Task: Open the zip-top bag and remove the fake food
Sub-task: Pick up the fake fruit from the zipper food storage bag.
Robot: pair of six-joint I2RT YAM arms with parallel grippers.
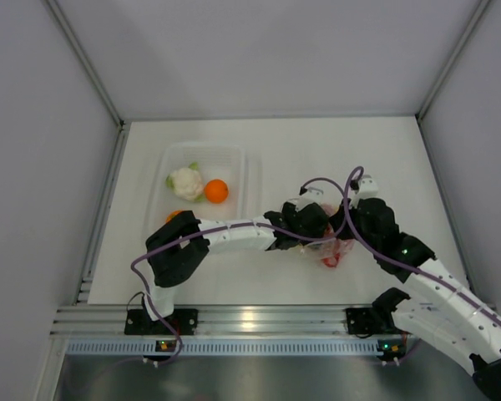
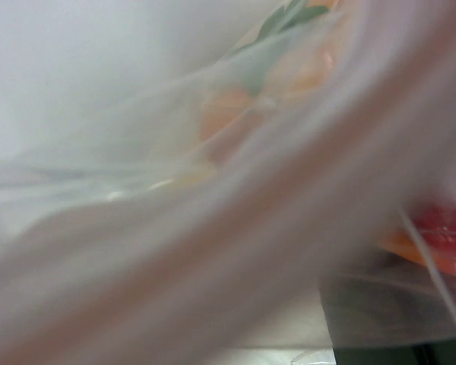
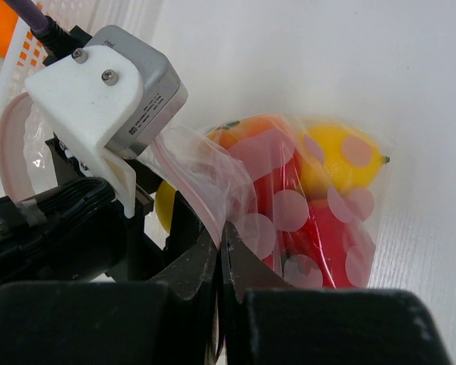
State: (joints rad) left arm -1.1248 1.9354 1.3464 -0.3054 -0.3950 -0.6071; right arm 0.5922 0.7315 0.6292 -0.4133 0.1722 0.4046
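Bag holds lemon, red pepper; tray: cauliflower, orange; R gripper pinches bag; L gripper unclear.

We're looking at a lab test cell: grey panels enclosing a white table, aluminium rail running along front.
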